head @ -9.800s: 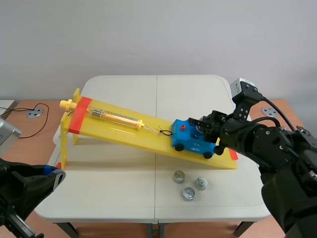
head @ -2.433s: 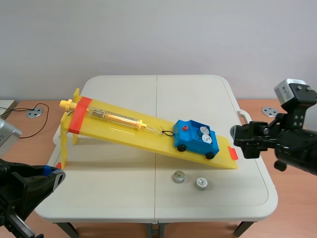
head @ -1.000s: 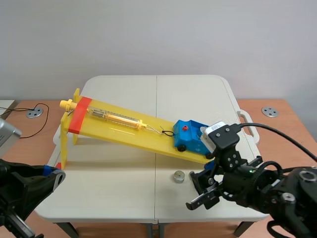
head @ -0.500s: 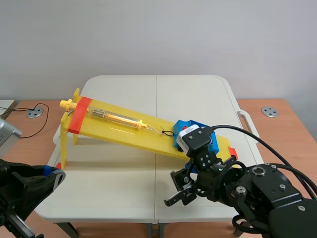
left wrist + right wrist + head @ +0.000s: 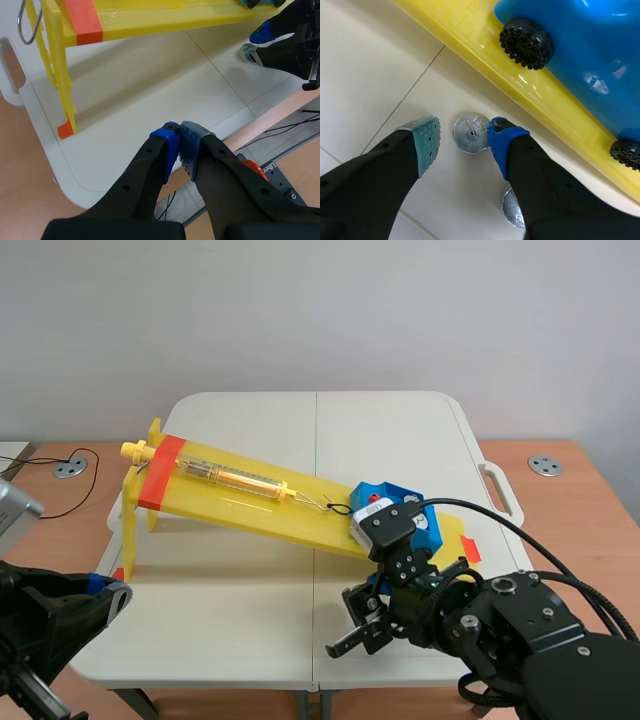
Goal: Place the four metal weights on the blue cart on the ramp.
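The blue cart (image 5: 418,512) sits low on the yellow ramp (image 5: 250,495), partly hidden behind my right arm. In the right wrist view a round metal weight (image 5: 471,134) lies flat on the white table between the fingers of my right gripper (image 5: 465,137), which is open; the blue pad touches its rim and the green pad stands slightly apart. A second weight (image 5: 512,207) peeks out from under the right finger. The cart's wheels (image 5: 526,43) and body (image 5: 580,60) are just ahead. My left gripper (image 5: 179,145) hangs shut over the table's near left edge.
The ramp's legs (image 5: 62,85) stand on the table near the left gripper. A spring scale (image 5: 232,478) lies on the upper ramp, tied to the cart by a cord. The table edge (image 5: 200,672) runs close under my left gripper.
My right arm has swung left and down from beside the cart's lower end to the table in front of the ramp, its open fingers now straddling a weight. The left arm is still.
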`<state>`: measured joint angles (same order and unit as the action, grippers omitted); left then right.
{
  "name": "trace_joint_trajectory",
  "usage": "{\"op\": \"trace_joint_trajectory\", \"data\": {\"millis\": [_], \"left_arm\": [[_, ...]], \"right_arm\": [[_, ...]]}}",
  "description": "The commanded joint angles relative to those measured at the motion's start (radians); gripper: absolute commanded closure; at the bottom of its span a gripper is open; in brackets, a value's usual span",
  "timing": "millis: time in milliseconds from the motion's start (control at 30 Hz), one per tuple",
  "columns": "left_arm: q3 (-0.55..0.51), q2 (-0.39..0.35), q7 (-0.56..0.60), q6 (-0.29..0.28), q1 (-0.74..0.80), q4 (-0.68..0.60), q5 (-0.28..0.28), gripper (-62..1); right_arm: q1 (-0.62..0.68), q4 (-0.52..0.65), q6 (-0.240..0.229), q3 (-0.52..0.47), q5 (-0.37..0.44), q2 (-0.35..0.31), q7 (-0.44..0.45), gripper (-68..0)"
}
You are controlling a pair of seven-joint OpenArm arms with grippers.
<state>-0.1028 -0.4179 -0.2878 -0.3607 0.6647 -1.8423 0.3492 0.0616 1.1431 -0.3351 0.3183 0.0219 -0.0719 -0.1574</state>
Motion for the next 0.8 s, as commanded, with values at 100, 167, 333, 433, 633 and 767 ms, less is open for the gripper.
{"op": "trace_joint_trajectory", "data": {"millis": [100,167,333,433,633,767], "left_arm": [[-0.014,0.005,0.085,-0.010,-0.014,-0.067,0.074,-3.4],[-0.014,0.005,0.085,-0.010,-0.014,-0.067,0.074,-3.4],[-0.014,0.005,0.085,-0.010,-0.014,-0.067,0.074,-3.4],[-0.014,0.005,0.085,-0.010,-0.017,-0.067,0.074,-3.4],[-0.014,0.005,0.085,-0.010,-0.020,-0.067,0.074,-3.4],[-0.014,0.005,0.085,-0.010,-0.020,-0.067,0.074,-3.4]], "right_arm": [[-0.079,0.043,0.048,0.003,0.026,0.019,0.134,-11.5],[-0.079,0.037,0.058,0.003,0.026,0.019,0.120,-7.5],[-0.079,0.031,0.074,0.003,0.025,0.013,0.107,-3.7],[-0.079,0.031,0.085,0.003,0.021,0.011,0.103,-0.6],[-0.075,0.046,0.079,0.003,0.024,0.006,0.096,-0.7],[-0.039,0.130,0.064,0.003,0.060,-0.032,0.084,-0.7]]}}
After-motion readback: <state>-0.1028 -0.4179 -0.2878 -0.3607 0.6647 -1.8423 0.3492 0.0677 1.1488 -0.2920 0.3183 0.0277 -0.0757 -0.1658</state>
